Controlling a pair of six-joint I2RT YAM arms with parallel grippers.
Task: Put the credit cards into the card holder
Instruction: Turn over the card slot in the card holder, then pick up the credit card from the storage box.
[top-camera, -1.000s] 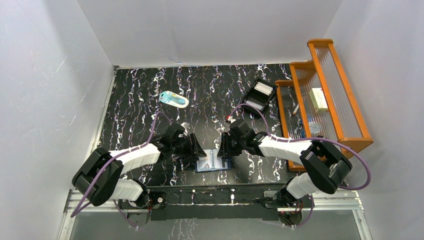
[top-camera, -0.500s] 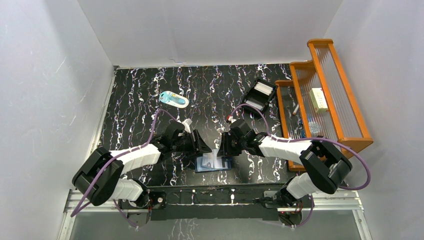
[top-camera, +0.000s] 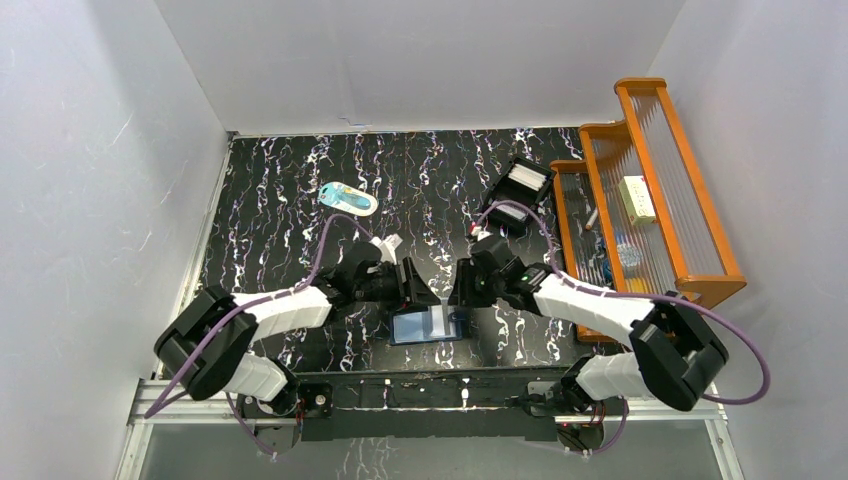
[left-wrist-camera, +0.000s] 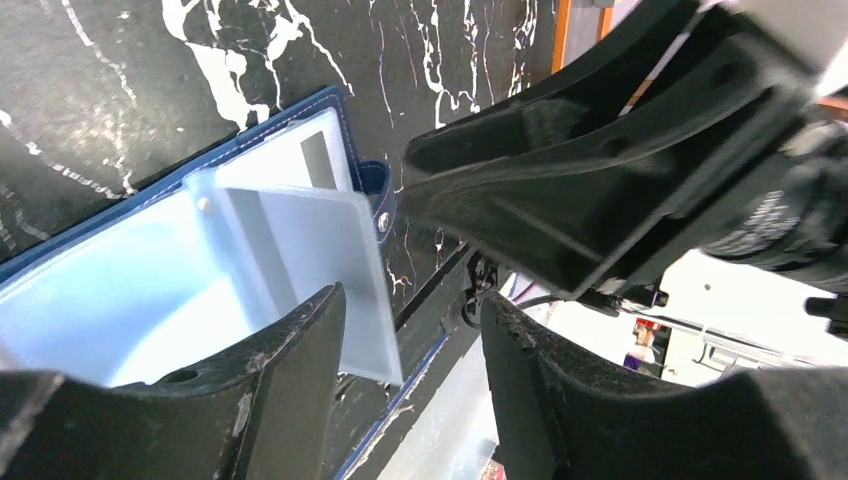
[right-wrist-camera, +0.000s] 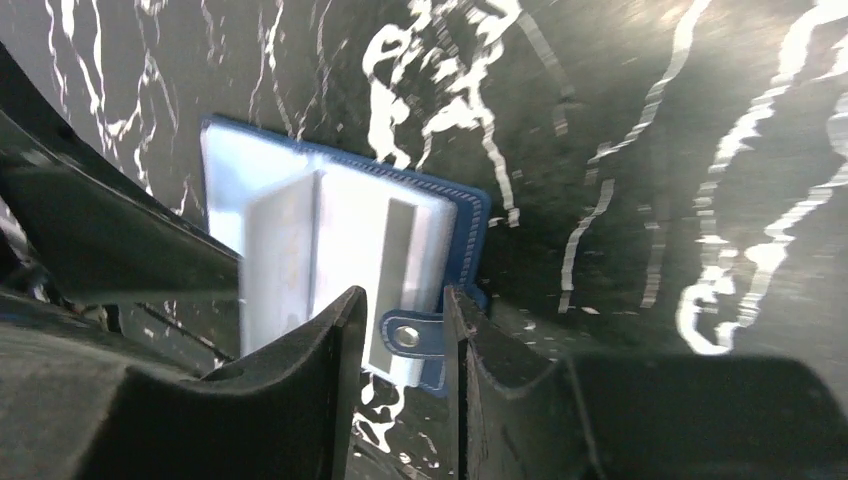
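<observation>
Looking across the black marbled table (top-camera: 300, 180) from the left, a pale-blue-and-white oval thing (top-camera: 348, 198) lies well beyond the card holder (top-camera: 410, 328) and off to its left. My left gripper (left-wrist-camera: 412, 305) hangs over the middle of the holder, which lies spread open near my edge of the table, pale-blue inside up and navy rim showing all round. Those jaws stand apart and clamp nothing: a white sheet (left-wrist-camera: 310, 260) stands up from the holder's fold, and its lower corner reaches into the gap close beside one finger, with bare space between it and the other. Whether that sheet is a card or a pocket leaf I cannot tell. My right gripper (right-wrist-camera: 403, 295) is at the holder's right edge, fingers close together, and the snap tab (right-wrist-camera: 406, 336) shows in the narrow gap between them. I cannot tell whether I am pinching the tab or only hovering above it. Farther right of the holder and beyond it sits a small black tray (top-camera: 503, 196) with what look like white cards (top-camera: 527, 179) inside. A wooden rack (top-camera: 690, 215) stands at the far right.
</observation>
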